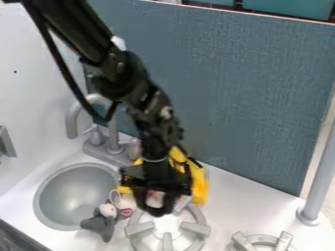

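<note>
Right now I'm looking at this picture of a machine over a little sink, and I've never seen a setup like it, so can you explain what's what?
The black machine is a robot arm, coming in from the upper left. At its end, the gripper hangs low beside the sink. The picture comes from a fixed camera looking down at a slant.

The work surface looks like a toy kitchen: a round grey sink with a faucet behind it, and two stove burners, the nearer to the sink and the other. A small grey soft-looking thing lies at the sink's edge. Something yellow sits just behind the gripper; I can't tell whether it is held.
</note>
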### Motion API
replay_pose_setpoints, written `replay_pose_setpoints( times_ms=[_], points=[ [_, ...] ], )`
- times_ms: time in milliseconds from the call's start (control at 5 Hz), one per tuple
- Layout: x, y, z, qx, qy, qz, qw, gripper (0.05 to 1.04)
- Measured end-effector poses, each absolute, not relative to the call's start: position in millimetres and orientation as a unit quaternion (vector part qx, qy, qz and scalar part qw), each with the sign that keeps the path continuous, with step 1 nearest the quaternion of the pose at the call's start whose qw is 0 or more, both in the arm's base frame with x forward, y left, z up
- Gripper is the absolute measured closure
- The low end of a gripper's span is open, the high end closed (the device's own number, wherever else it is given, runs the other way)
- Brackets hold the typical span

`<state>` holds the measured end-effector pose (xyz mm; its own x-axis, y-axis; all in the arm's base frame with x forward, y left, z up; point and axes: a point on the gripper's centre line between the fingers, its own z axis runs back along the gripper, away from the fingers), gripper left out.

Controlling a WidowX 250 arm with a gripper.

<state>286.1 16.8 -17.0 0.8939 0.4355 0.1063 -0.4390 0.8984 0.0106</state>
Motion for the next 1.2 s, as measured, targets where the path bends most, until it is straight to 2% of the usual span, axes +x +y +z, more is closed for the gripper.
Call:
replay_pose_setpoints(
  times_ms=[200, 400, 600, 800, 1000, 1200],
  points=[
    [292, 26, -24, 0.014, -0.115, 0.274, 0.955, 0.489],
    [294, 29, -50, -0.002, -0.095, 0.288, 0.953, 0.489],
    [304, 25, -70, -0.029, -0.095, 0.310, 0.946, 0.489],
    [308, 24, -80, -0.033, -0.092, 0.327, 0.940, 0.489],
    [312, 21, -86, -0.048, -0.097, 0.344, 0.933, 0.412],
    [301, 19, -85, -0.046, -0.081, 0.391, 0.916, 0.178]
  ],
)
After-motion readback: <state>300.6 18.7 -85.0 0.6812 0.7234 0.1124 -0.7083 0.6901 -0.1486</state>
